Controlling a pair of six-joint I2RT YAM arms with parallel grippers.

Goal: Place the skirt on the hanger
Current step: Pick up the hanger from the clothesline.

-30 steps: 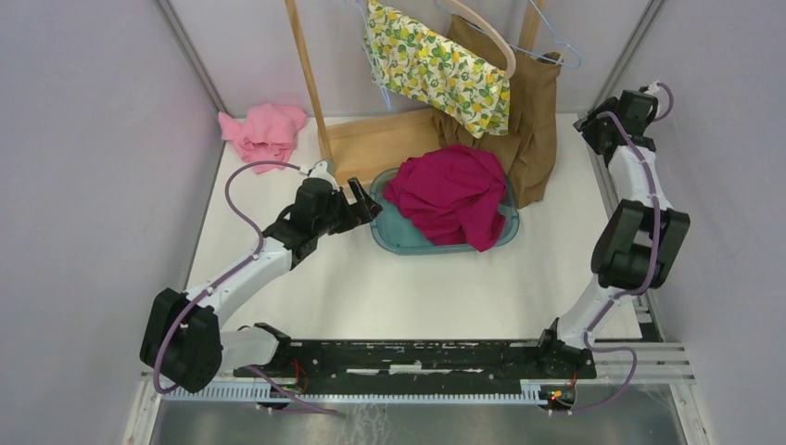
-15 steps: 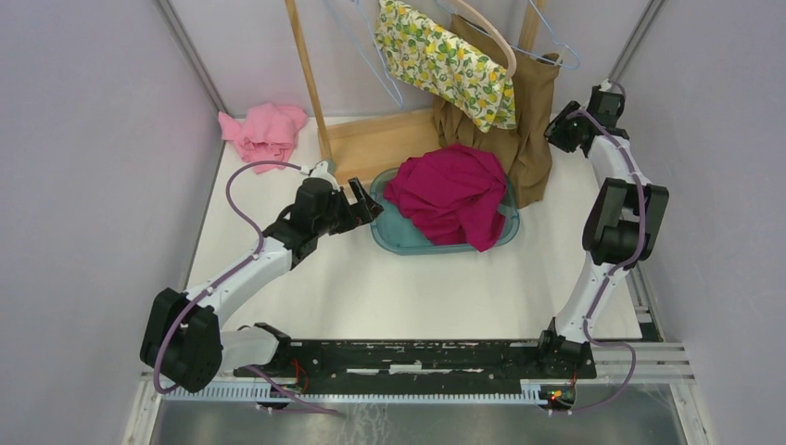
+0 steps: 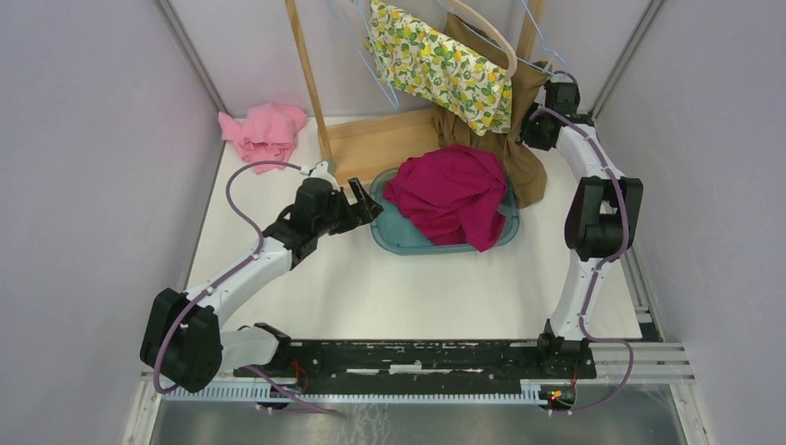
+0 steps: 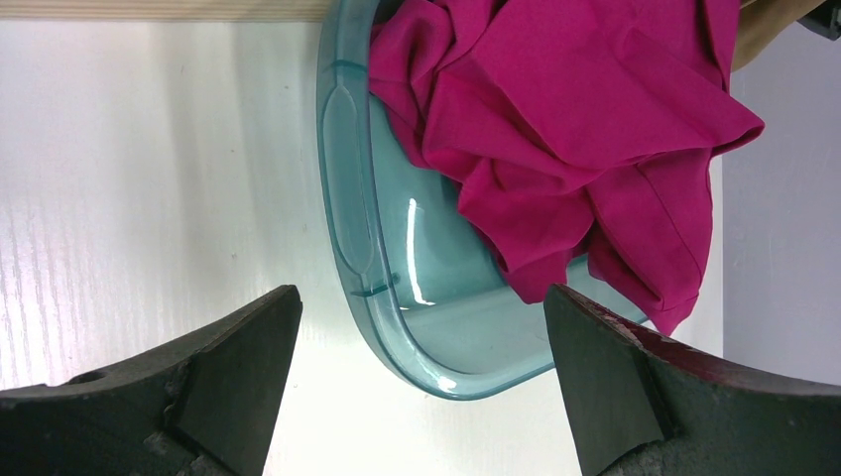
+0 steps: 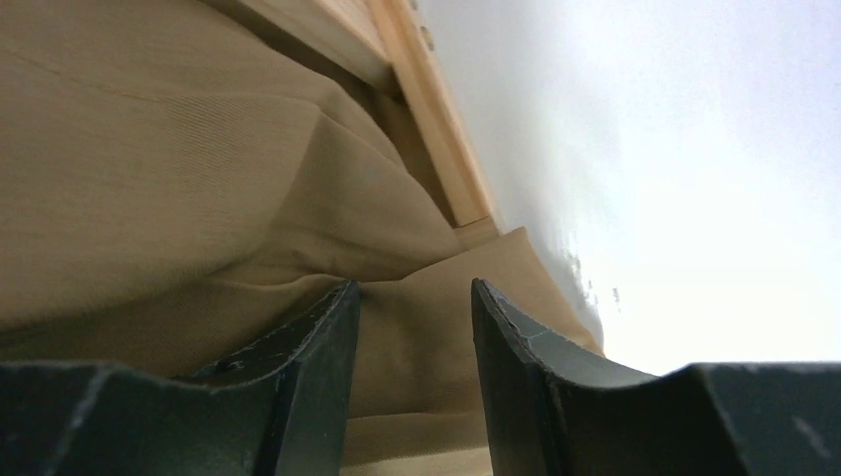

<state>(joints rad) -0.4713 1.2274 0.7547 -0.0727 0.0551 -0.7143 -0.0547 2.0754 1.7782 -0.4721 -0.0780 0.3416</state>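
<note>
Skirt fabric [image 3: 524,178], tan and pleated, hung from the wooden rack at the back right, its hem bunched on the table just behind the basin.

The room was a booth with pale grey-lilac walls [image 3: 83,139] on both sides and at the back, and grey metal struts [image 3: 190,56] in the far corners. A white table [image 3: 417,287] filled the floor of it, glossy enough to throw back the light in the left wrist view.

At the far left a crumpled pink cloth [image 3: 264,130] lay on the table. The left gripper [image 3: 366,209] sat low beside the left rim of a clear teal basin [image 3: 389,243], its jaws spread wide with nothing between them. A magenta garment [image 3: 450,195] was heaped in the basin and spilled over its right edge. Behind stood the wooden rack [image 3: 380,144], with a yellow lemon-print garment [image 3: 436,65] draped from a hanger above. A beige hanger [image 3: 496,42] and a blue wire hanger [image 3: 542,32] hung near it.

At the right, the right gripper [image 3: 533,128] was up against the skirt. In its wrist view the two fingers stood a narrow gap apart, tan folds filling the left half of the frame beyond them. Whether they touched the cloth could not be told.
</note>
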